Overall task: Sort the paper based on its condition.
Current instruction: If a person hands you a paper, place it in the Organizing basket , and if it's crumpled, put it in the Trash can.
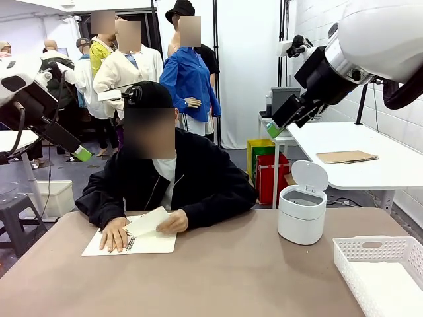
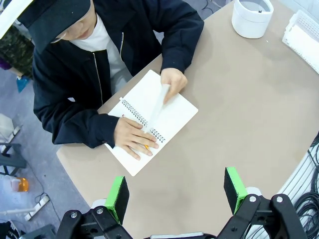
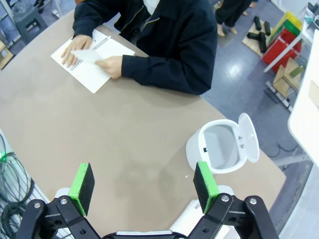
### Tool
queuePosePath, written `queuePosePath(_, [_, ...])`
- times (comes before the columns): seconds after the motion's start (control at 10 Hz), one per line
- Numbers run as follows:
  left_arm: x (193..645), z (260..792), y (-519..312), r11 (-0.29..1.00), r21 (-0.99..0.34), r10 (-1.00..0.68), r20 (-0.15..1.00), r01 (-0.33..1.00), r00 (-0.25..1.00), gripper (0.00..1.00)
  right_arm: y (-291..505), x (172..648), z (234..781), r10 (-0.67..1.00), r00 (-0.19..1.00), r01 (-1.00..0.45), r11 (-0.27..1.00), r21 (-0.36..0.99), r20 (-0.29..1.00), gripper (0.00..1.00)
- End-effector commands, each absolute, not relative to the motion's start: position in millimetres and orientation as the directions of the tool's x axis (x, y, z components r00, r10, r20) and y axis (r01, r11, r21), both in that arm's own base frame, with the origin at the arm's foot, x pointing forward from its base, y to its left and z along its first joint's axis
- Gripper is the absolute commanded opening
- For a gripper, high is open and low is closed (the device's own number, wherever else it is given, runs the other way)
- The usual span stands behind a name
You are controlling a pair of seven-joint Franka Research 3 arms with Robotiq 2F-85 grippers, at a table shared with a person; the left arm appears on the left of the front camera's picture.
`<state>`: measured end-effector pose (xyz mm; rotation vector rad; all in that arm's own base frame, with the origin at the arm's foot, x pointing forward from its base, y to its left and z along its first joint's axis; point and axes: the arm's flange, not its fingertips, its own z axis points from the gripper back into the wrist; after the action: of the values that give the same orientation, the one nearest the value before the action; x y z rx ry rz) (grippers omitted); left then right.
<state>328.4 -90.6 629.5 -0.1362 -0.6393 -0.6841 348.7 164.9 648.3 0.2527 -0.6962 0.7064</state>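
Observation:
A person sits at the table's far side over an open spiral notebook [image 1: 155, 243] [image 2: 177, 117] [image 3: 89, 75]. One hand lifts a thin white sheet of paper [image 1: 149, 220] [image 2: 158, 102] [image 3: 85, 56] off it, and the other hand presses the opposite page flat. I cannot tell whether the sheet is loose or still bound. My left gripper [image 1: 80, 154] [image 2: 175, 186] hangs open high above the table's left end, with nothing between its fingers. High at the right, my right gripper [image 1: 273, 127] [image 3: 143, 180] is open too and holds nothing.
A small white bin [image 1: 302, 214] [image 2: 252, 17] [image 3: 219, 147] with its lid flipped up stands right of centre. A white perforated basket [image 1: 380, 274] [image 2: 304, 37] sits at the near right corner. A brown cardboard sheet [image 1: 347, 156] lies on a separate white table behind.

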Motion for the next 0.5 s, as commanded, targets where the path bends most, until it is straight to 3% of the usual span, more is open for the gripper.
queuePosePath(0.0, [328.1, 630.3, -89.7, 0.777, 0.088, -0.544, 0.592, 0.624, 0.594, 1.0, 165.1, 349.1, 647.6, 0.51, 0.55, -0.67, 0.742, -0.014, 0.661, 1.0])
queuePosePath(0.4, [328.1, 630.3, -89.7, 0.777, 0.088, -0.544, 0.592, 0.624, 0.594, 1.0, 165.1, 349.1, 647.6, 0.51, 0.55, -0.67, 0.742, -0.014, 0.661, 1.0])
